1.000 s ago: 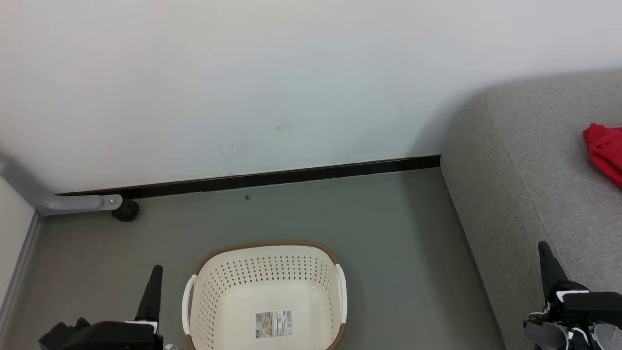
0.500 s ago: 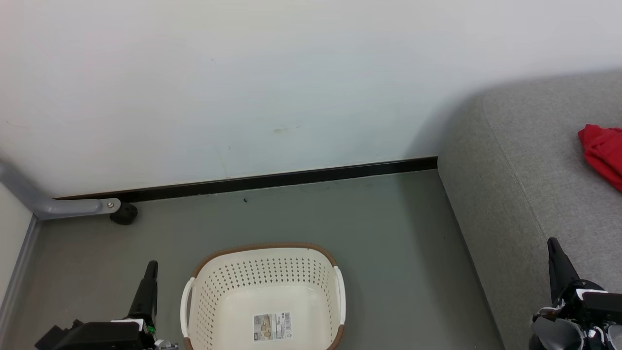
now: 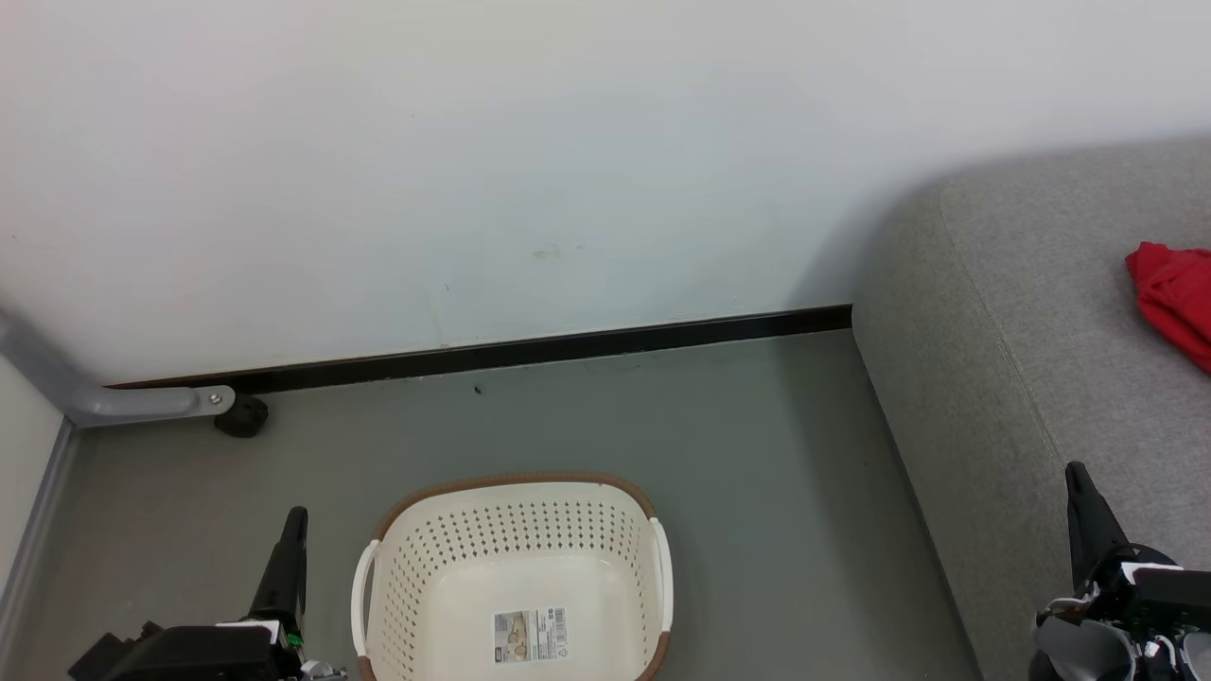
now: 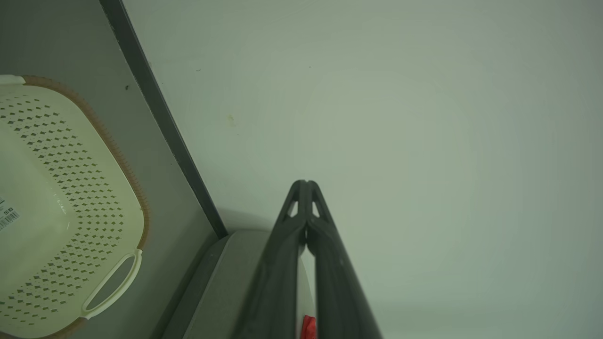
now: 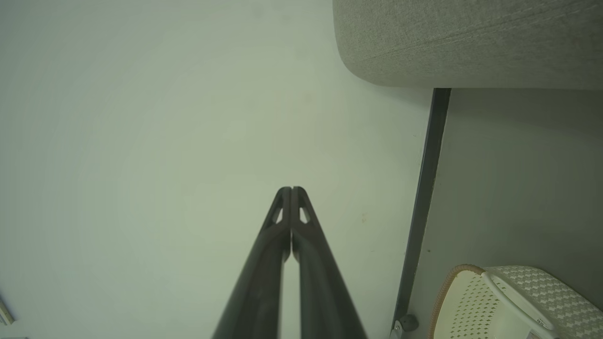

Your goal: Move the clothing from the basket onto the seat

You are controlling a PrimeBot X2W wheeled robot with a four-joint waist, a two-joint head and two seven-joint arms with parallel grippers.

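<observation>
- On the seat (image 3: 1041, 284), beyond my right claw (image 5: 292, 190), lay the clothing (image 3: 1178, 298), apparently all of it; the basket (image 3: 516, 480) held none.
- Both my left claw (image 4: 305, 182) and the right were closed, empty.

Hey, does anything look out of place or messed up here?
Nothing stands out. The basket stands upright on the floor, empty apart from its sticker; the red clothing lies on the sofa; the left gripper and right gripper are shut, holding nothing.

clothing (image 3: 1178, 288) — half beyond the right edge
</observation>
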